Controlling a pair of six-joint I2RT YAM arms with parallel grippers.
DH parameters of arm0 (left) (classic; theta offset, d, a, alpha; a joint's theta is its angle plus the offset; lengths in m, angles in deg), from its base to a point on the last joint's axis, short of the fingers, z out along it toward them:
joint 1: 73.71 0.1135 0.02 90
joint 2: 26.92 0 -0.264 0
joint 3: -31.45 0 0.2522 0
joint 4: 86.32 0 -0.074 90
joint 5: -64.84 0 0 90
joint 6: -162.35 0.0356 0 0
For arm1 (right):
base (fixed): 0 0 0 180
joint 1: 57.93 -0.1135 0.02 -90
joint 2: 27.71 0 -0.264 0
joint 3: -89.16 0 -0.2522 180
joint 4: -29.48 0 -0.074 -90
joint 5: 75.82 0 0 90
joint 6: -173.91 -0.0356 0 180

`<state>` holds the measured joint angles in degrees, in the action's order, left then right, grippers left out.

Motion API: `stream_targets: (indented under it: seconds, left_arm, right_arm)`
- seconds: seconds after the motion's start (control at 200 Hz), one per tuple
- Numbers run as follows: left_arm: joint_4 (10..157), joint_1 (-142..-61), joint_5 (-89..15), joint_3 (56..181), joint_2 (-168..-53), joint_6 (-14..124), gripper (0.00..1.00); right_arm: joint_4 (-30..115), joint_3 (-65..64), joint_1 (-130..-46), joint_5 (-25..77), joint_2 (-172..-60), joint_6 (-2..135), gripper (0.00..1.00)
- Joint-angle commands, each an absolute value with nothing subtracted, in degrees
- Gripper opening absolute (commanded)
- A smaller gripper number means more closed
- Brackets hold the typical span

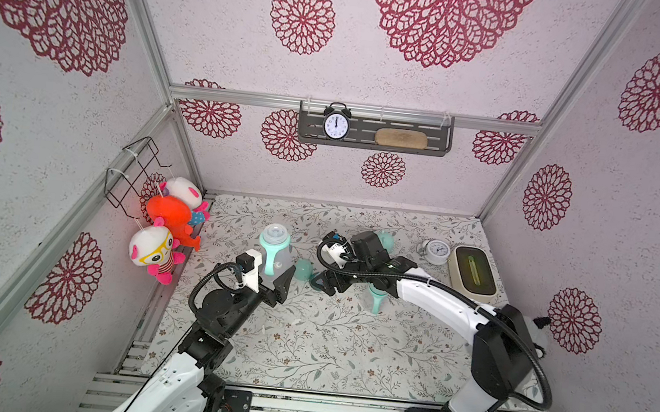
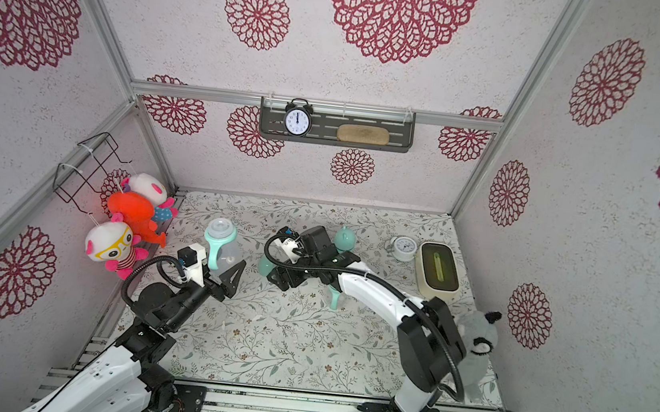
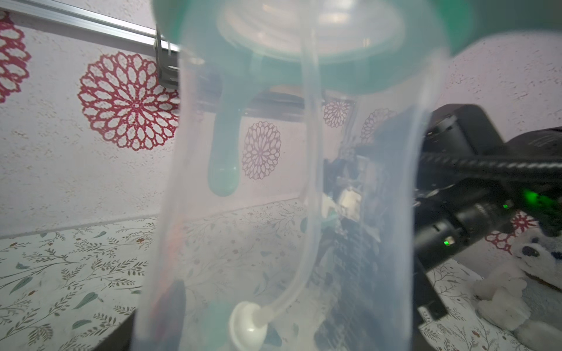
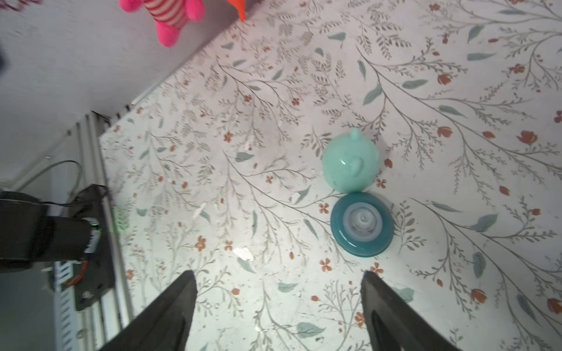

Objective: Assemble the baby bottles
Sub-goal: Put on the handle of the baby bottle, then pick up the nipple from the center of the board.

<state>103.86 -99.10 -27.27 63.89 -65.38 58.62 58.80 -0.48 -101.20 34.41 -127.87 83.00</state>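
Two hands: the left hand (image 1: pixel 284 274) is clamped on a small clear plastic baby bottle with mint-green curved handles (image 1: pixel 273 251). The right hand (image 4: pixel 278 273) has its black fingers (image 4: pixel 170 307) spread wide, with only the floral-patterned bench (image 1: pixel 304 350) between them.
Held bottle: it is upright, left of the frame's centre in both top views, with a clear teat on top. In the left wrist view its body fills the picture, and a thin clear tube ending in a white round weight (image 3: pixel 248 325) hangs inside.
Bottle on or off the bench: off.
Loose parts: a mint-green domed cap with small ears (image 4: pixel 351 164) and a dark teal round collar with a clear teat (image 4: pixel 362 226) lie on the bench, touching or nearly so, just ahead of the right hand's fingertips. In both top views they sit near mid-frame.
Under the right arm: a second clear bottle with a mint handle (image 1: pixel 375 303) is partly hidden, just right of centre.
Behind the right wrist: a third bottle under a mint cap (image 2: pixel 345 240) stands above centre.
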Motion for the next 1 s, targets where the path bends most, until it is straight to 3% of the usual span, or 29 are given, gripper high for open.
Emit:
stream_targets:
  seconds: [0.0, 0.525, 0.996]
  left_arm:
    - [99.8, -98.7, -29.3, 66.1, -64.2, 57.5, 0.00]
    - [101.6, -98.8, -32.4, 58.7, -60.4, 57.0, 0.00]
    - [103.9, -98.9, -31.0, 55.0, -59.5, 57.7, 0.00]
  right_arm:
    - [63.2, 3.2, -101.2, 28.2, -131.9, 87.1, 0.87]
    - [65.3, 13.9, -101.4, 21.0, -148.4, 90.7, 0.88]
    - [67.9, 17.7, -103.1, 18.9, -154.2, 90.8, 0.86]
